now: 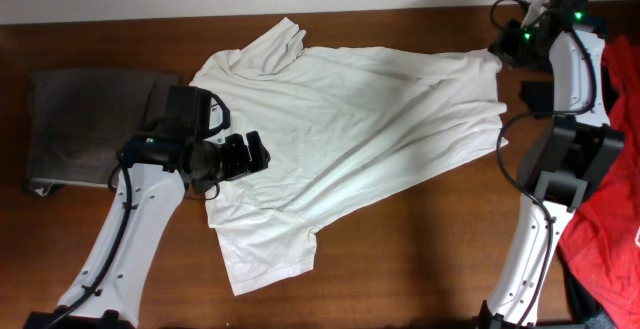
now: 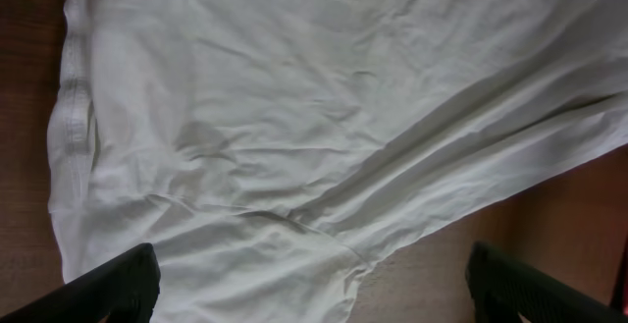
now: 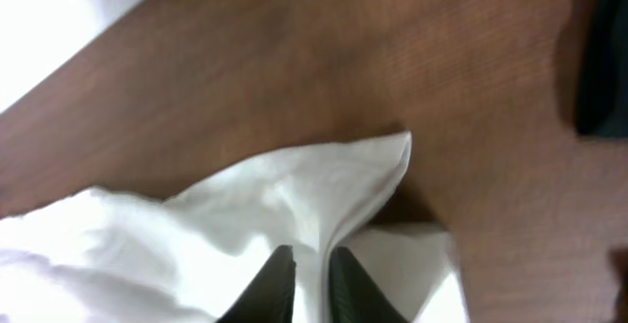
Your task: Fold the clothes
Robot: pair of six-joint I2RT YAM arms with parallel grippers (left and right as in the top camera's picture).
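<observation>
Right gripper [image 3: 309,259] opening to let go of a corner of the T-shirt [image 1: 370,119]; left gripper [image 2: 312,254] spread wide above it.

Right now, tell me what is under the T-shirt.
Wooden table shows all round the T-shirt, so it seems to lie on that. Anything else beneath the cloth is covered; the left arm hides whether it overlaps the trousers.

T-shirt [image 1: 370,119] covering centre, bare table [image 1: 400,279] in front, grey trousers [image 1: 80,119] left, red garment [image 1: 612,231] right
</observation>
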